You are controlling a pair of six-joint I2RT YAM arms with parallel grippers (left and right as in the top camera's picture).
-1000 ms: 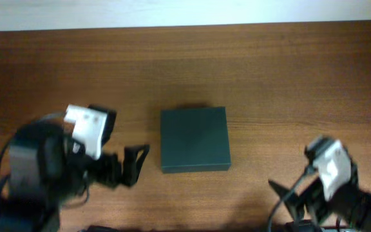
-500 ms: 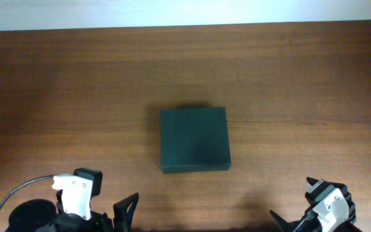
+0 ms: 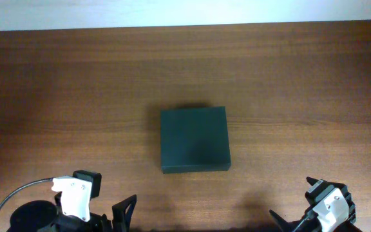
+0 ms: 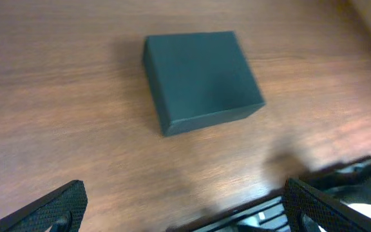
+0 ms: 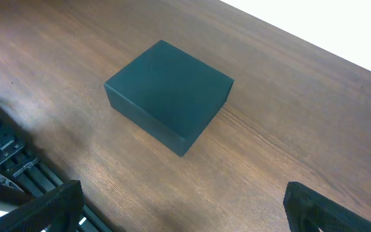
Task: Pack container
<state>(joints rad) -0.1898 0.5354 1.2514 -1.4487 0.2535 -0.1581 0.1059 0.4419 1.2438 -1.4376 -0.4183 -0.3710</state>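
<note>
Container (image 3: 194,140) is sitting dead centre on the table (image 3: 76,84), lid down flat and square, nothing on top of it and nothing touching it. I can't see any loose items lying around to go inside. Both arms are parked at the near edge, well apart from the box. The left gripper (image 4: 182,206) is spread wide with nothing in it, and the right gripper (image 5: 185,206) is the same, wide open and empty. My read: either packing hasn't started or it's wrapped up, can't say which. If it's the start, the next move is getting a finger under the flap's free edge, and honestly I can't tell which side that is.
</note>
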